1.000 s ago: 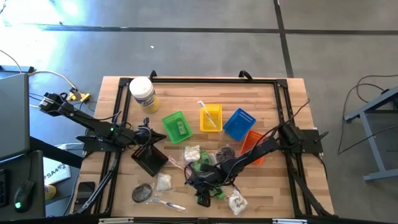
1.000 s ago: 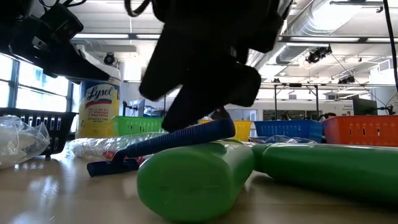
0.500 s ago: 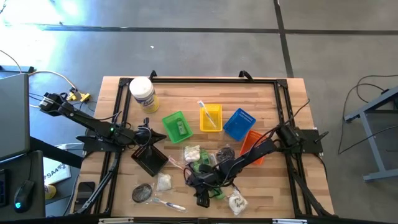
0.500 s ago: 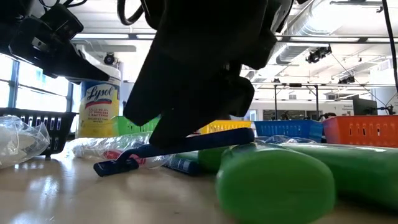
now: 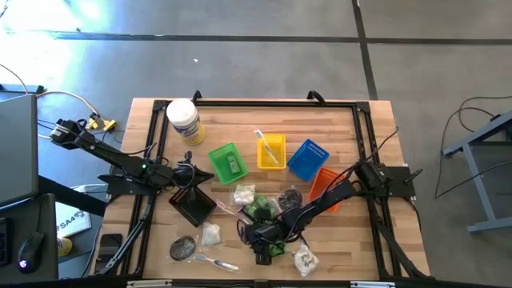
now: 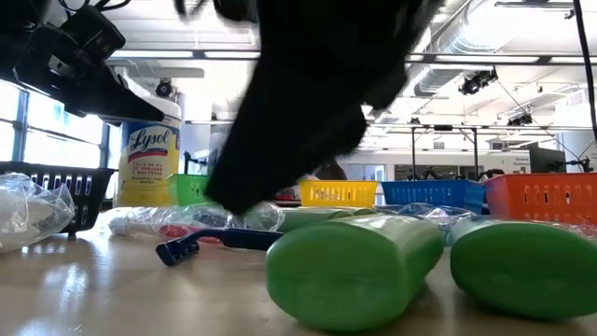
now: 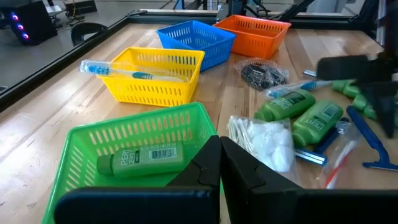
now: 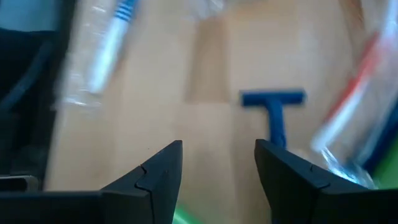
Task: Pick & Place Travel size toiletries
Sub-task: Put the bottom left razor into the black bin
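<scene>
Right gripper point(image 8: 217, 165) | I see its jaws parted and holding nothing, low over the toiletries pile mid-table | blue razor point(image 8: 273, 115) lies flat on the wood just beyond the fingertips (two green tubes point(image 6: 354, 271) beside it) | left gripper point(image 7: 219, 163) closed, empty, near the green tray point(image 7: 81, 155), which holds one tube.
</scene>
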Robot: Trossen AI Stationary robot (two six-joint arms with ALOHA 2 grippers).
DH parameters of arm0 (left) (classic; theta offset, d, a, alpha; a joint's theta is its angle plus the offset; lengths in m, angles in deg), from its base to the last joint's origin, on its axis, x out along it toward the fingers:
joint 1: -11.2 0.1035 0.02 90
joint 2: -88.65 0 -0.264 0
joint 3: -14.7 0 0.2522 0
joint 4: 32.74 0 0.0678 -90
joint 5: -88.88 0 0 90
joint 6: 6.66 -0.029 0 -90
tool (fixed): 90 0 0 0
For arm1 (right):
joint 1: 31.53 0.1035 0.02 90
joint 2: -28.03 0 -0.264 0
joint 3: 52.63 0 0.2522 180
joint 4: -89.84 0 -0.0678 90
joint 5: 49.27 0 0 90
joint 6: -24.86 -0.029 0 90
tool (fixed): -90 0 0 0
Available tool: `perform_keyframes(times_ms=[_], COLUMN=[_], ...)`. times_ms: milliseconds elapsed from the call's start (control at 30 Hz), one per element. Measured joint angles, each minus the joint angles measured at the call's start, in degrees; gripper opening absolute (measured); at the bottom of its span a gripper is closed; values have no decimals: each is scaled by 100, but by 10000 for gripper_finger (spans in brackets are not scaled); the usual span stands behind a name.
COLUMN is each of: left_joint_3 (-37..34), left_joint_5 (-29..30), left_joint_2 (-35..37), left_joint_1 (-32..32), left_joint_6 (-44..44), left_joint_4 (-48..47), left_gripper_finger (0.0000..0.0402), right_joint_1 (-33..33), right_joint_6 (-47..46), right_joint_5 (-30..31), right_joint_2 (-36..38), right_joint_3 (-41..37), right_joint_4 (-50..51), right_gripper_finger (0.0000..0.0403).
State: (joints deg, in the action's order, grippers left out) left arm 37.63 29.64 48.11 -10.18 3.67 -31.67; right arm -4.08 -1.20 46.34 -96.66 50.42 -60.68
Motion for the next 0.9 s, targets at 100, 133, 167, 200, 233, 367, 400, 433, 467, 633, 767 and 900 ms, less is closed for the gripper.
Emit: perform_keyframes(times_ms=[100, 133, 167, 200, 233, 367, 400, 433, 467, 633, 767, 900], left_joint_3=[0, 0, 0, 0, 0, -2, -2, -2, -2, -7, -7, -7], left_joint_5=[-2, -2, -2, -2, -2, -2, -2, -2, -2, -4, -4, -2], left_joint_2=[0, 0, 0, 0, 0, 0, 0, 0, 2, 0, 0, 0], left_joint_1=[0, 0, 0, 0, 0, 0, 0, 0, 0, 0, 2, 0], left_joint_6=[-107, -109, -110, -111, -114, -153, -153, -153, -153, -151, -151, -166], left_joint_4=[0, 0, 1, 0, 0, -4, -10, -19, -27, -80, -152, -158], left_gripper_finger=[0, 0, 0, 0, 0, 0, 0, 0, 0, 0, 0, 0], right_joint_1=[131, 176, 214, 234, 232, 56, 26, -9, -47, -130, -136, -132], right_joint_6=[479, 631, 751, 831, 836, 619, 608, 608, 585, 442, 520, 605], right_joint_5=[242, 408, 579, 692, 760, 630, 611, 657, 664, 701, 709, 654], right_joint_2=[19, 23, 26, 29, 31, -104, -160, -234, -304, -407, -437, -474], right_joint_3=[337, 448, 522, 554, 557, 555, 553, 542, 539, 559, 547, 555], right_joint_4=[203, 344, 489, 580, 650, 892, 935, 995, 982, 1084, 1161, 1150], right_gripper_finger=[194, 194, 194, 194, 194, 194, 194, 194, 194, 194, 193, 174])
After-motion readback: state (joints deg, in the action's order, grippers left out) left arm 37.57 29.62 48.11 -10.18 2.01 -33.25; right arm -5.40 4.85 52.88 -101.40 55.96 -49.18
